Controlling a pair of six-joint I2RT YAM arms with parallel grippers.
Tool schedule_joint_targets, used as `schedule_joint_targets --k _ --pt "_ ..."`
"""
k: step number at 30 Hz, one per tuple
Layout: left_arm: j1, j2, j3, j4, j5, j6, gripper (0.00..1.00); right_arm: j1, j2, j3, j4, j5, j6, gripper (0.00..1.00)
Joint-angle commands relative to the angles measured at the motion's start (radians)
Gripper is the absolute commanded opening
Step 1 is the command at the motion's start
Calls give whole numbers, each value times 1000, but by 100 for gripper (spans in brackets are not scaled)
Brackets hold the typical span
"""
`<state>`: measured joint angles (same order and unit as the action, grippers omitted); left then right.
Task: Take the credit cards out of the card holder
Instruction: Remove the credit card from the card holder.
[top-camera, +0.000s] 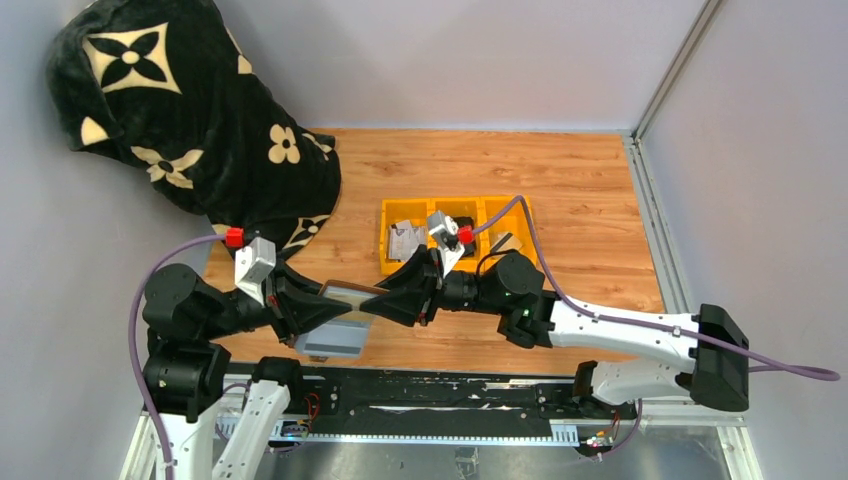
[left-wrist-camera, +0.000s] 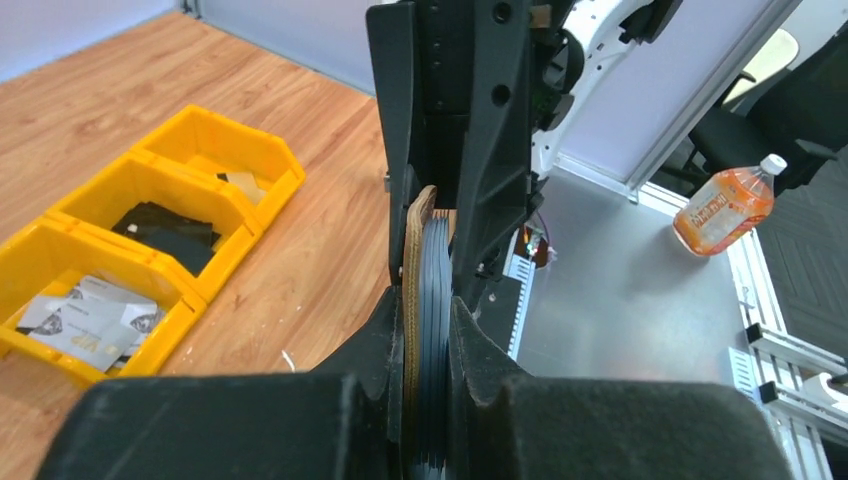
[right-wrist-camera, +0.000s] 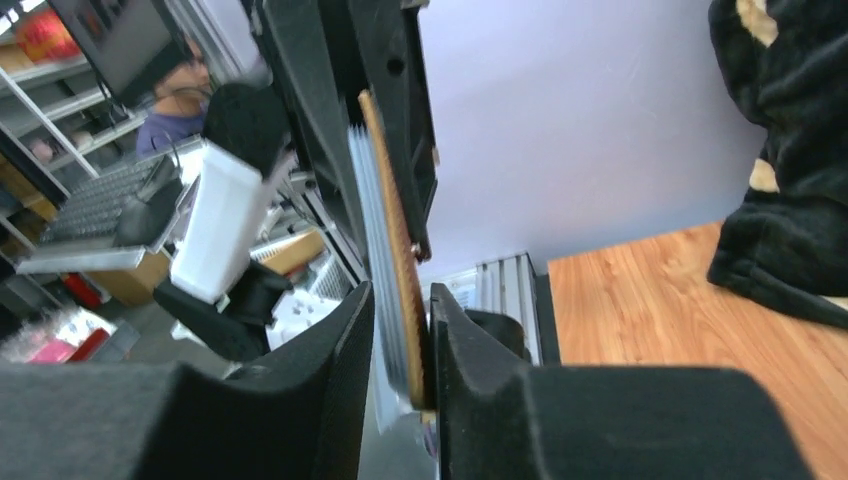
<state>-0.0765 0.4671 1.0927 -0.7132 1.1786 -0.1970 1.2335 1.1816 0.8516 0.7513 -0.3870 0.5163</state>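
The brown leather card holder (top-camera: 352, 293) hangs in the air above the table's near edge, between both grippers. Its grey inner part (top-camera: 335, 340) hangs below it. My left gripper (top-camera: 318, 310) is shut on its left end. In the left wrist view my left gripper (left-wrist-camera: 428, 330) clamps the brown edge and grey pleats of the card holder (left-wrist-camera: 425, 260). My right gripper (top-camera: 385, 298) holds its right end. In the right wrist view my right gripper (right-wrist-camera: 402, 310) closes around the card holder (right-wrist-camera: 385, 200), brown side against one finger. No card sticks out.
A yellow three-compartment tray (top-camera: 455, 205) stands behind the grippers, also in the left wrist view (left-wrist-camera: 190, 140). Its left bin holds cards (top-camera: 405, 240), its middle bin a black object (left-wrist-camera: 165, 228). A black flowered blanket (top-camera: 190, 120) lies at the back left.
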Motion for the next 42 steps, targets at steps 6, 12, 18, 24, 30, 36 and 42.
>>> schedule_joint_targets --k 6,12,18,24,30,36,42 --pt "-2 -81 -106 286 -102 -288 21 -52 -24 18 89 -63 148 0" --pt "-2 -5 -51 96 12 -103 62 -99 -90 243 -591 -160 -118 0" --pt "-2 -13 -113 96 120 -70 55 -100 133 647 -1220 -316 -349 0" --pt "-2 9 -141 94 153 -61 44 -99 269 857 -1469 -293 -488 0" --pt "-15 15 -229 93 167 -30 29 -98 336 962 -1519 -287 -512 0" --pt "-81 45 -251 71 122 16 28 -98 400 1042 -1606 -292 -583 0" --pt "-196 114 -239 18 -5 112 3 -118 463 1095 -1638 -275 -592 5"
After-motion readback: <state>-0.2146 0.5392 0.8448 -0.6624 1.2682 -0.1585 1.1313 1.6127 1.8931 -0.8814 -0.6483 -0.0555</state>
